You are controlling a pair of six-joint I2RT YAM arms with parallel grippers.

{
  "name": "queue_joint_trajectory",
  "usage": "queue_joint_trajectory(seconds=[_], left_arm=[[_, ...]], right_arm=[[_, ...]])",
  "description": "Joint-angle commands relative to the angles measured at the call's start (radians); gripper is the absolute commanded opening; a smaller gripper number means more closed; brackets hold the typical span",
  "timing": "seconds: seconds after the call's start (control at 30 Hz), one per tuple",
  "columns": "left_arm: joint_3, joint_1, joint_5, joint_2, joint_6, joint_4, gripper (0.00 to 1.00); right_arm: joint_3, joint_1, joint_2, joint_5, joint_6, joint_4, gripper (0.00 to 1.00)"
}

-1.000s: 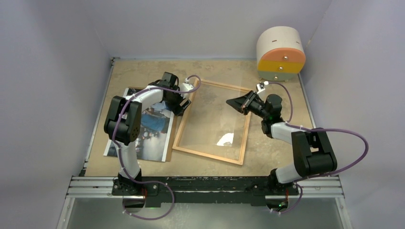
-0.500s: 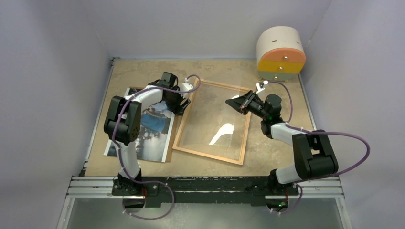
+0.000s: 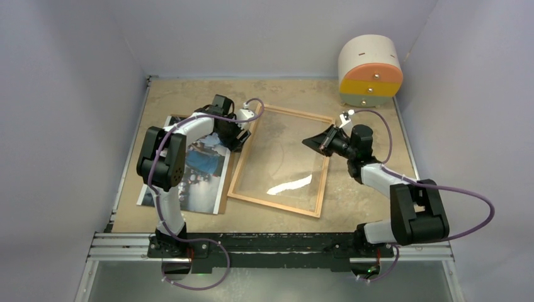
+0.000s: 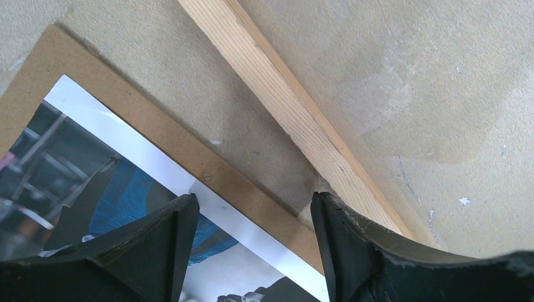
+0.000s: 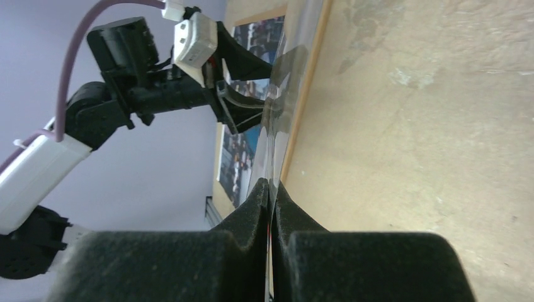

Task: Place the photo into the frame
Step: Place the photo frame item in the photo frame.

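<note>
- Desk (image 3: 189,94) carries the frame (image 3: 238,170) at its middle.
- Photo (image 3: 204,176) lies just left, atop brown backing panel (image 4: 157,132).
- Drawer box (image 3: 370,69) stands far right.
- Left claw (image 4: 253,198) open over panel's edge.
- Right claw (image 5: 269,187) closed, pinching clear pane (image 3: 283,157).

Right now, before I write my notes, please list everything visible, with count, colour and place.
photo: 1, blue-dark with white edge, left side, on backing panel
backing panel: 1, brown, under the photo
frame: 1, light wood, in the middle
clear pane: 1, transparent, over the frame
drawer box: 1, cream, orange and yellow fronts, far right corner
table: 1, tan, under everything
left claw: 1, black, open above the photo's far corner
right claw: 1, black, shut on the clear pane's edge
</note>
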Motion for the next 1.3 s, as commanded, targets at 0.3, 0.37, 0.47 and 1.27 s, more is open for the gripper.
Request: queue_joint_trajectory(seconds=[0.3, 0.37, 0.47, 1.27], left_arm=[[0.010, 0.004, 0.039, 0.001, -0.012, -0.065, 0.69], [0.013, 0.004, 0.039, 0.002, -0.012, -0.068, 0.69], [0.014, 0.004, 0.039, 0.005, -0.011, -0.068, 0.69], [0.008, 0.002, 0.041, -0.001, -0.008, -0.065, 0.69]], right_arm=[[0.053, -0.026, -0.051, 0.030, -0.229, -0.217, 0.00], [0.056, -0.025, -0.044, 0.030, -0.232, -0.217, 0.00], [0.058, -0.025, -0.032, 0.031, -0.239, -0.211, 0.00], [0.089, -0.025, 0.044, 0.115, -0.289, -0.306, 0.41]])
